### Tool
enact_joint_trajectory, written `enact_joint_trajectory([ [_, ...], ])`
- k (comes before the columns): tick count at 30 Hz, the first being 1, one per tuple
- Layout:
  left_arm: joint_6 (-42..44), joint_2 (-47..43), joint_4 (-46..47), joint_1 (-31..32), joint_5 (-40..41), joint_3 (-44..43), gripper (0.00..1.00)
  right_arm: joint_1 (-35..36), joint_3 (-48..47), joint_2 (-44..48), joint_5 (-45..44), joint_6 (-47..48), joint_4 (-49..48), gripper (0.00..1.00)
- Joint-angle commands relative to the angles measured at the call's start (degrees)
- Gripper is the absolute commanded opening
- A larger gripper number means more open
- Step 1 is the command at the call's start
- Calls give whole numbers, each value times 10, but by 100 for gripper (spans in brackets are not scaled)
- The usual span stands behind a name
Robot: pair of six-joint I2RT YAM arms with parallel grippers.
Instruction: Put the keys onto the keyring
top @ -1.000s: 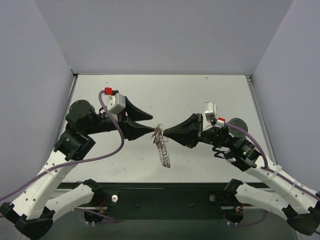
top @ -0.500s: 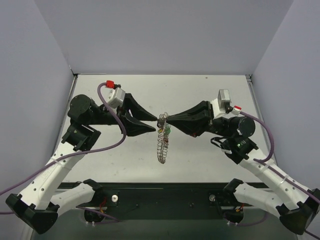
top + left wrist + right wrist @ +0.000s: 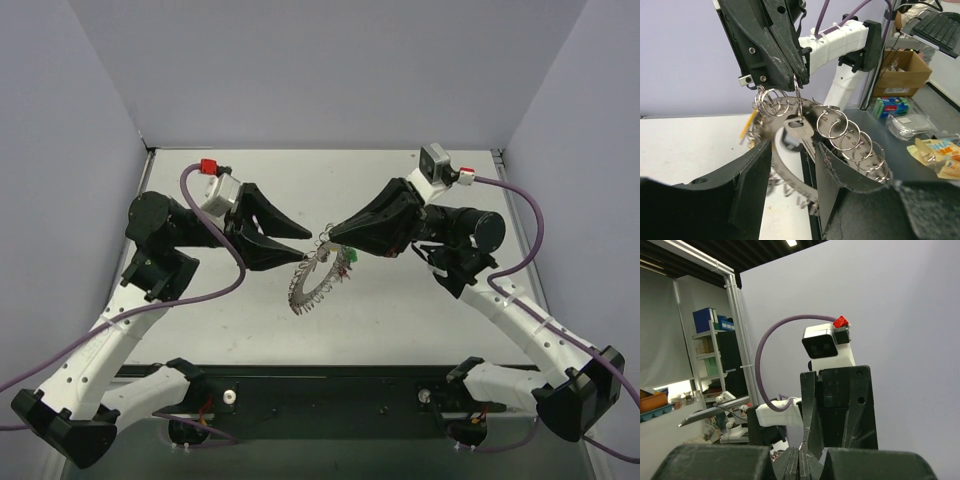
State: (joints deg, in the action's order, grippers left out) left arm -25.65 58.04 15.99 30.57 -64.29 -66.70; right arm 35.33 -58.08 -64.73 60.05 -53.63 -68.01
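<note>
Keyring (image 3: pixel 310 278) newly tilted flat, keys (image 3: pixel 340 262) mostly hidden.

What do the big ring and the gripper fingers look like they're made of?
The keyring looks like bright, polished metal: silver with sharp glints, also on its small split rings. The left gripper fingers look like matte black plastic, faintly grainy, perhaps printed. The right gripper looks alike.

**Bright metal against matt black plastic**

The keyring (image 3: pixel 312 278) is shiny silver metal with small split rings around its rim. The keys (image 3: pixel 799 131) have dull steel blades. Both grippers' fingers (image 3: pixel 745 180) are matt, slightly rough black plastic; the table (image 3: pixel 420 320) is smooth, matt white.
</note>
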Motion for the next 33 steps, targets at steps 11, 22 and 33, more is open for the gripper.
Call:
enact_joint_trajectory([
  [11, 2, -12, 32, 8, 26, -10, 50, -20, -35, -29, 19, -68, -213, 0],
  [22, 48, 15, -16, 36, 46, -18, 31, -22, -33, -37, 12, -72, -220, 0],
  [33, 99, 29, -73, 83, 94, -33, 0, -22, -27, -38, 9, -71, -222, 0],
])
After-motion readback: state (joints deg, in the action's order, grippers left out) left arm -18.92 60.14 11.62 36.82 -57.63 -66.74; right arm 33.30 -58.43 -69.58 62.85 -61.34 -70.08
